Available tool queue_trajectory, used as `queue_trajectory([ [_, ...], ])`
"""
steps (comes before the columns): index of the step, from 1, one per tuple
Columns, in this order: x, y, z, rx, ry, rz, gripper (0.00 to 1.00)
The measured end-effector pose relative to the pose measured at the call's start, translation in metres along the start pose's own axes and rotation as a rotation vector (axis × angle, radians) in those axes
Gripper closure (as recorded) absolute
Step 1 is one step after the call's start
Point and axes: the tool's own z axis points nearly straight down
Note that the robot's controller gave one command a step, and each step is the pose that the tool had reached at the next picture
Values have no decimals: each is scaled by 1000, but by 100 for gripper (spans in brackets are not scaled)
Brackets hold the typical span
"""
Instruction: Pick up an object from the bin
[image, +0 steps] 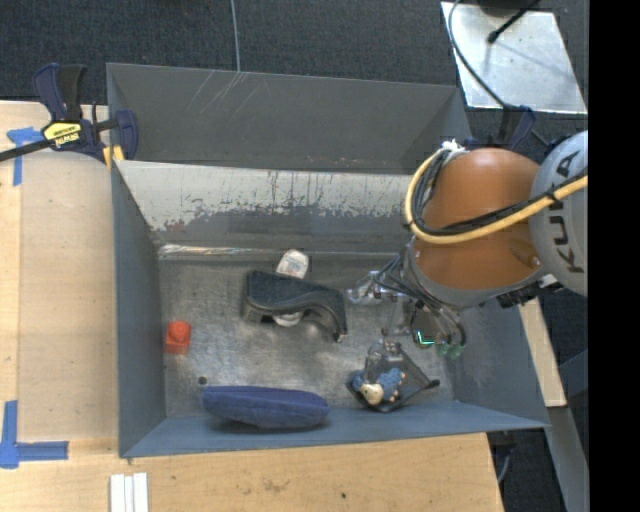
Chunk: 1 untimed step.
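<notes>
The small blue and cream object lay in the front right corner of the bin, close against the front wall, with a dark part jutting from it towards the right. The gripper stood directly above it, low and apparently at or very near its top. Whether the gripper was spread or closed could not be determined from this view, and no grasp could be confirmed.

Nearest neighbours: a dark shoe-shaped item at mid-floor to the left, with a white crumpled piece just behind it. A blue oblong pad lay along the front wall, near the target but apart from it. An orange block sat well apart at the left.

Risks noted, as judgement:
- The object appeared small and irregular. An off-centre closure could pinch only an edge, and it might slip out on lifting.
- Its place in the corner left little room on the front and right sides, so a descent slightly off line could strike the sloped wall or jam the object against it.
- The jutting dark part could catch on the wall or tilt the load.
- The blue pad appeared far enough away not to interfere.

Pose: the arm entered from the right. Its orange cover hung over the right rear of the bin, with the wrist angled down and forward so that the tool pointed steeply at the front corner.
</notes>
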Motion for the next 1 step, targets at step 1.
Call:
queue_trajectory([
  [1, -33, 15, 79, 1, -15, 89, 0],
])
